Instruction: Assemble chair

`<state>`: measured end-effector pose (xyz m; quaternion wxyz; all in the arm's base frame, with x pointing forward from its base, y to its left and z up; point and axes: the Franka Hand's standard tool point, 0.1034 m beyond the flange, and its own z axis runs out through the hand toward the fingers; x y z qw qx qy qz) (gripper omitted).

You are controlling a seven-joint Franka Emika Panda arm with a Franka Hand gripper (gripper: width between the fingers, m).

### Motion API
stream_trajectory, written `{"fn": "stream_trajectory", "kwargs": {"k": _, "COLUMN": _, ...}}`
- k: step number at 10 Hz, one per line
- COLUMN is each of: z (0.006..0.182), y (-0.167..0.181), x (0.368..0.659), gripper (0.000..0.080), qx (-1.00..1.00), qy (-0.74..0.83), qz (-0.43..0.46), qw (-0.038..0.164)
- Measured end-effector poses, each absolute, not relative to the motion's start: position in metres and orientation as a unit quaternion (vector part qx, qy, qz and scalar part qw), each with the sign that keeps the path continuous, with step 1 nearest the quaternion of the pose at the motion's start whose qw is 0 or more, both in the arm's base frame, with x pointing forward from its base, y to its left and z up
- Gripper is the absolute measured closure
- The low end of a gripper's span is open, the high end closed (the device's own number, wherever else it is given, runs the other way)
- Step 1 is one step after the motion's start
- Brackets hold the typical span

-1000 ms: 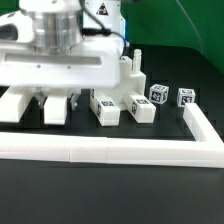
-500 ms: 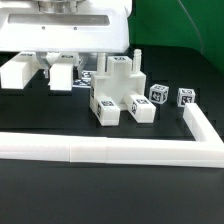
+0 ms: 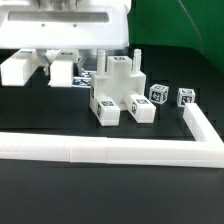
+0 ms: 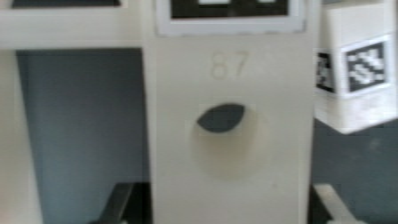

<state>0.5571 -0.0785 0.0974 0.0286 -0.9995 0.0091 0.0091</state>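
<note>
My gripper [image 3: 45,62] hangs at the top of the exterior view's left, its broad white hand filling that corner. It is shut on a white chair bar [image 4: 228,150] with a dark round hole; the fingers [image 4: 128,200] press its two sides. White blocky ends [image 3: 62,70] of the held piece, both tagged, show under the hand, clear of the table. A part-built white chair piece [image 3: 115,92] with two upright pegs stands on the black table to the right of the gripper. Two small tagged cubes [image 3: 158,93] [image 3: 186,96] lie further right.
A long white L-shaped border rail [image 3: 110,150] runs along the front and turns back at the exterior view's right. In the wrist view another tagged white part [image 4: 365,70] sits close beside the held bar.
The gripper has risen with the white piece in it, uncovering the standing chair piece. It shifted only slightly sideways.
</note>
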Motion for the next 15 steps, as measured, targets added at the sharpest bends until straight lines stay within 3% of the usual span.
{"fn": "stream_trajectory", "kwargs": {"k": 3, "z": 0.124, "y": -0.06, "x": 0.553, "gripper": 0.0515, "qx": -0.998, "qy": 0.054, "qz": 0.009, "qw": 0.043}}
{"fn": "stream_trajectory", "kwargs": {"k": 8, "z": 0.122, "y": -0.057, "x": 0.546, "gripper": 0.0515, "qx": -0.998, "qy": -0.033, "qz": 0.021, "qw": 0.049}}
{"fn": "stream_trajectory", "kwargs": {"k": 10, "z": 0.132, "y": -0.042, "x": 0.544, "gripper": 0.0515, "qx": -0.997, "qy": -0.07, "qz": -0.006, "qw": 0.038}}
{"fn": "stream_trajectory", "kwargs": {"k": 12, "z": 0.14, "y": -0.004, "x": 0.536, "gripper": 0.0515, "qx": -0.998, "qy": -0.05, "qz": -0.017, "qw": 0.022}}
{"fn": "stream_trajectory", "kwargs": {"k": 14, "z": 0.134, "y": 0.033, "x": 0.531, "gripper": 0.0515, "qx": -0.999, "qy": -0.038, "qz": -0.026, "qw": 0.015}}
{"fn": "stream_trajectory", "kwargs": {"k": 15, "z": 0.132, "y": 0.034, "x": 0.53, "gripper": 0.0515, "qx": -0.999, "qy": -0.046, "qz": -0.023, "qw": 0.015}}
